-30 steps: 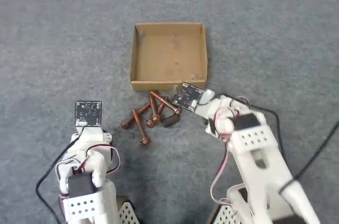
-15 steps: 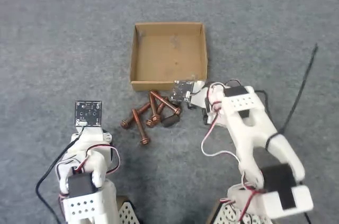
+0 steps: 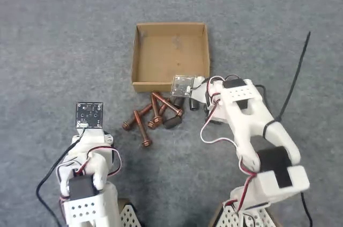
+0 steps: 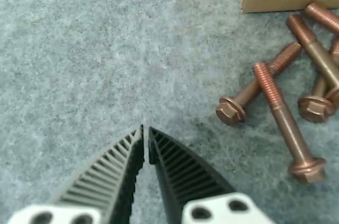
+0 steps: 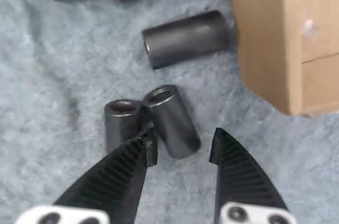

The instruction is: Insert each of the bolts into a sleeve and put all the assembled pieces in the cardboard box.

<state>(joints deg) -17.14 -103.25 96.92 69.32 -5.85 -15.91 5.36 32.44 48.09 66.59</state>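
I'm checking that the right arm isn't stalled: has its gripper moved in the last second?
Yes. Seen from the high view, the right gripper has shifted closer to the near wall of the cardboard box.

Soft, even light falls from above and keeps the carpet (image 3: pixel 53 50) bright in the high view. The box (image 3: pixel 170 85) darkens a thin strip along its near wall. In the left wrist view the bolts (image 4: pixel 280 113) carry pale highlights on their shanks and lay short, soft shadows close beside them. A dim patch lies by the left gripper (image 4: pixel 145 131). The sleeves (image 5: pixel 185 38) show a dull sheen, with shadow tucked under them.
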